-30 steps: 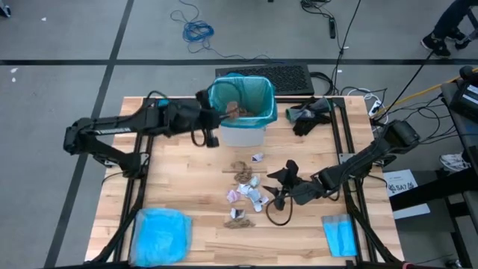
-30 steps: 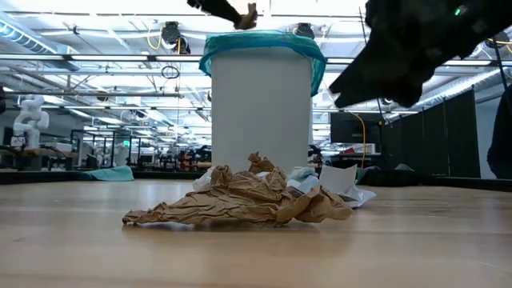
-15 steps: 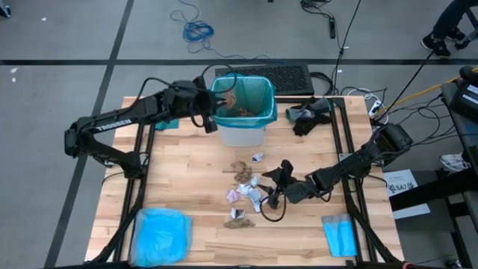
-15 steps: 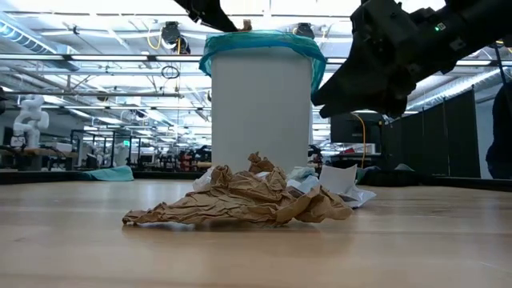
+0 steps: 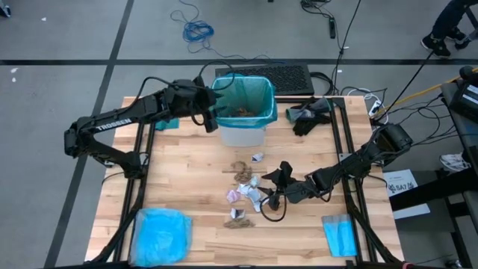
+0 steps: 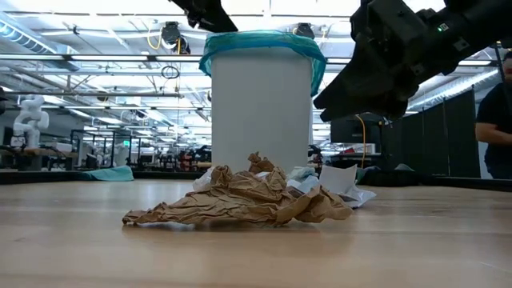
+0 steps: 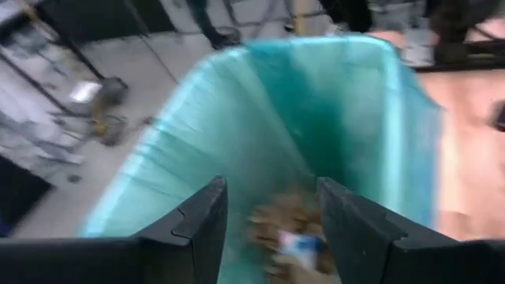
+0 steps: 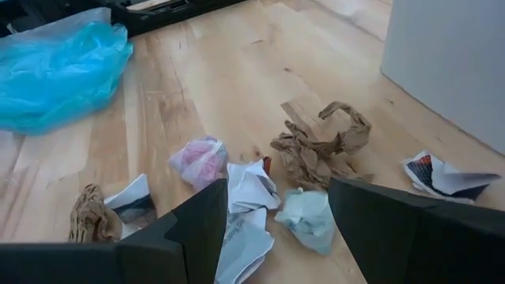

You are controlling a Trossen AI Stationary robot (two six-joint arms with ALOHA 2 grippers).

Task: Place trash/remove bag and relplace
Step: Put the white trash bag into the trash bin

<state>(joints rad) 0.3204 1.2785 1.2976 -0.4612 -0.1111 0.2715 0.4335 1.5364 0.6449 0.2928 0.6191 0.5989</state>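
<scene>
The teal bag (image 5: pixel 258 93) lines the white bin (image 5: pixel 243 136) at the table's far middle, and brown and white trash (image 7: pixel 292 229) lies inside it. My left gripper (image 5: pixel 216 106) hangs open over the bin's left rim, its fingers (image 7: pixel 205 221) apart above the bag's inside (image 7: pixel 339 118). More trash (image 5: pixel 246 190), brown wads and white, pink and blue wrappers, lies loose on the table in front of the bin. My right gripper (image 5: pixel 272 187) hovers open just right of that pile, with its fingers (image 8: pixel 201 221) standing apart above the scraps (image 8: pixel 316 150).
A pale sky-blue plastic bag (image 5: pixel 160 233) lies at the near left corner. A small folded blue sheet (image 5: pixel 340 235) lies at the near right. A black object (image 5: pixel 308 116) sits right of the bin. A person (image 6: pixel 494 120) stands beyond the table.
My left gripper has swung toward the table's far edge over the bin's rim and let go of a brown scrap. The scrap has dropped into the bag.
</scene>
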